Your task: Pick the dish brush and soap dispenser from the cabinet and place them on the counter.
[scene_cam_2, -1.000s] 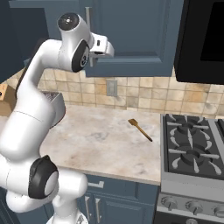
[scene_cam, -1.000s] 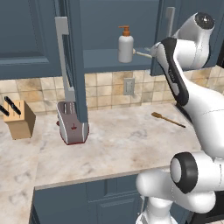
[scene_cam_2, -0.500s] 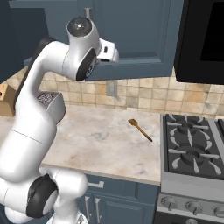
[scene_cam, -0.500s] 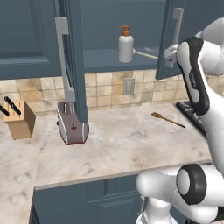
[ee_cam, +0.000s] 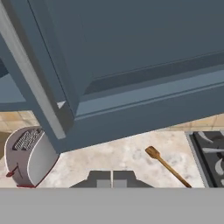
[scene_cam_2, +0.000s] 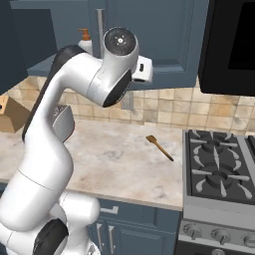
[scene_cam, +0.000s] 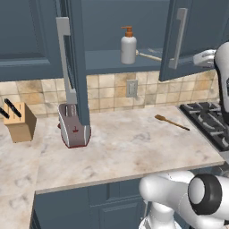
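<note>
Okay, your gripper (ee_cam: pixel 112 178) fingers are pressed together, empty, beside the cabinet (scene_cam: pixel 192 40) door; soap dispenser (scene_cam: pixel 128 45) and dish brush (scene_cam: pixel 149 55) sit shelved.

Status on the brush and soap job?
Done: both cabinet doors open. In hand: nothing; the gripper is shut, empty, by the right door. Left: soap dispenser and dish brush sit on the shelf; neither is on the counter.
</note>
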Robot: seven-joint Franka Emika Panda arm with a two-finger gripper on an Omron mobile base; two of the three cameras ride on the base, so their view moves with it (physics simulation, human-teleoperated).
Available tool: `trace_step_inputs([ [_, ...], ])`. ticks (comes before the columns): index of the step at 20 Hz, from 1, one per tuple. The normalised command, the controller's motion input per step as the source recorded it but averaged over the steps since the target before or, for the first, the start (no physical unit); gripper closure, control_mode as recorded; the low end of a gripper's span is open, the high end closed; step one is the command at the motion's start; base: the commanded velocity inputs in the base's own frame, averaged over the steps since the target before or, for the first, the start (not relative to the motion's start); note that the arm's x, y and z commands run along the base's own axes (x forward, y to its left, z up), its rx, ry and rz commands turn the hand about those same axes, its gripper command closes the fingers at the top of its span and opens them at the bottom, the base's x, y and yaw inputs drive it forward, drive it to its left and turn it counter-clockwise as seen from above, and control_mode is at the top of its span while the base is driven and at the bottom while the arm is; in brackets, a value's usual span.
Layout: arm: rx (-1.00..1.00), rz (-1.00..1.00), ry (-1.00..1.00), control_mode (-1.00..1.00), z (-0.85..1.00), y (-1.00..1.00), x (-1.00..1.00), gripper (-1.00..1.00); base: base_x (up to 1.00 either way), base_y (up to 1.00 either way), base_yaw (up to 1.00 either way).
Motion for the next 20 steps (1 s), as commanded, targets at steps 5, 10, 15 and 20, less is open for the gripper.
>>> trace_step_inputs([
  [5, -0.01, 0.05, 0.01, -1.0, 0.0, 0.11, -0.17, -1.0, 0.0, 0.0, 0.0],
  [10, -0.11, 0.01, 0.02, -1.0, 0.01, 0.57, -0.25, -1.0, 0.0, 0.0, 0.0],
  [15, -0.14, -0.02, 0.04, -1.0, 0.03, 0.43, -0.17, -1.0, 0.0, 0.0, 0.0],
  [20, -0.28, -0.03, 0.05, -1.0, 0.06, 0.52, -0.15, -1.0, 0.0, 0.0, 0.0],
])
